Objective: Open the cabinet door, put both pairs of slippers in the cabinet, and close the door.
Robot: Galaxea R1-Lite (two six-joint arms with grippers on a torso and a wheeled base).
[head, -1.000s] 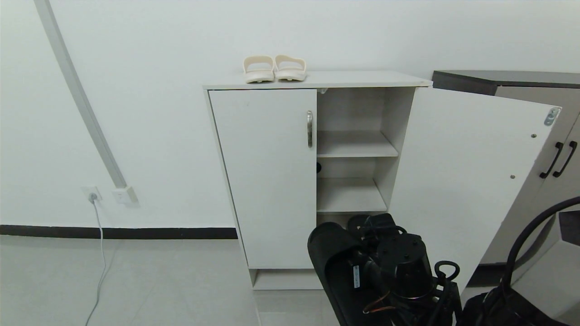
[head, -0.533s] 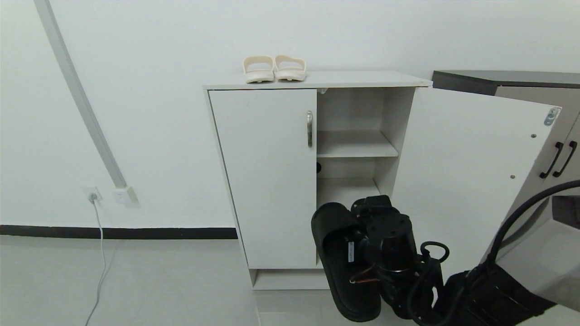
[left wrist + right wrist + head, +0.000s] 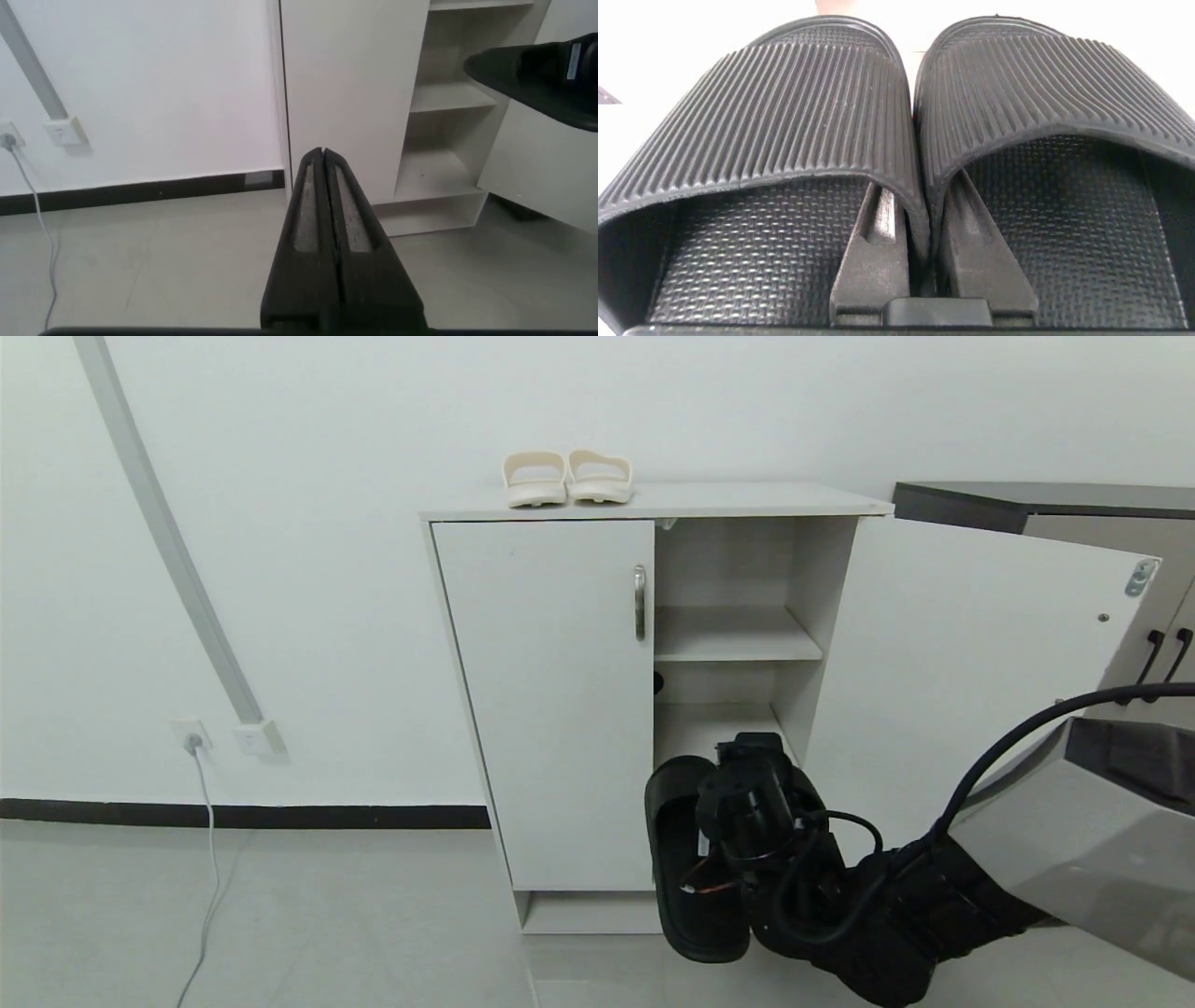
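Clamping black slippers by their adjoining side walls, right gripper sits before the cabinet opening. Risk: dangling soles snag the lower shelf edge ahead, loosening the pinch. Left gripper fingers together, empty.

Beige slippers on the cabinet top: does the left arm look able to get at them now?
Probably yes. Nothing covers the beige slippers, and the right pincer with the black pair is low by the open door. The left pincer is shut and empty.
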